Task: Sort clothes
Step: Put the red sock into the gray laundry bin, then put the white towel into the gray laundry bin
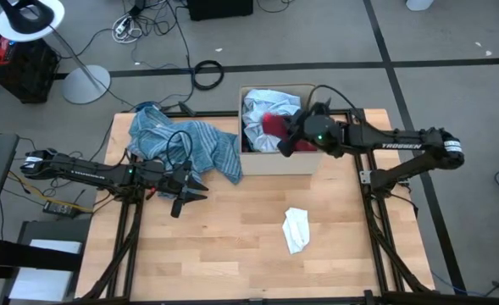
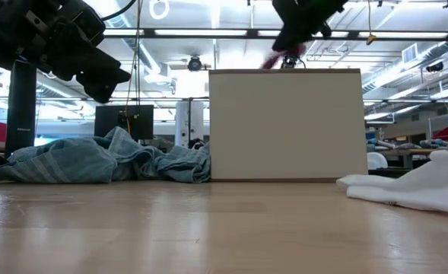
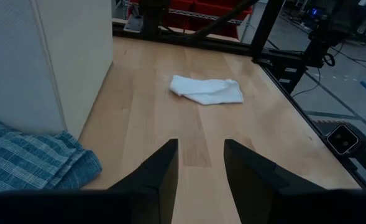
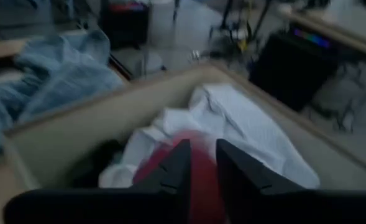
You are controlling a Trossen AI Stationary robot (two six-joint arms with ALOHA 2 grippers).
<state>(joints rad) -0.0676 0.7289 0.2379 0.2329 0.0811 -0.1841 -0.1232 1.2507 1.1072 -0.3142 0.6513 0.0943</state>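
Observation:
My right gripper [image 1: 285, 142] hovers over the beige cardboard box [image 1: 279, 165], above its rim. Its fingers stand a little apart, with a red piece [image 4: 198, 183] showing between and below them. The red piece [image 2: 273, 61] is a blur just under the gripper in the low view. A white-grey cloth [image 4: 245, 124] lies inside the box. The blue striped cloth [image 1: 185, 144] lies heaped on the table left of the box. A small white cloth [image 1: 296, 229] lies flat toward the near right. My left gripper [image 3: 201, 155] waits open above the table, beside the striped cloth. My right gripper has the red piece [image 4: 200, 168] in the narrow gap between its two fingers, which slant down into the box from its right side. I cannot tell whether the fingers touch the cloth.
The box [image 2: 284, 125] stands at the table's far edge, with bare wood in front of it. Both arm stands run along the table's left and right sides. Cables and a lamp base lie on the floor beyond the far edge.

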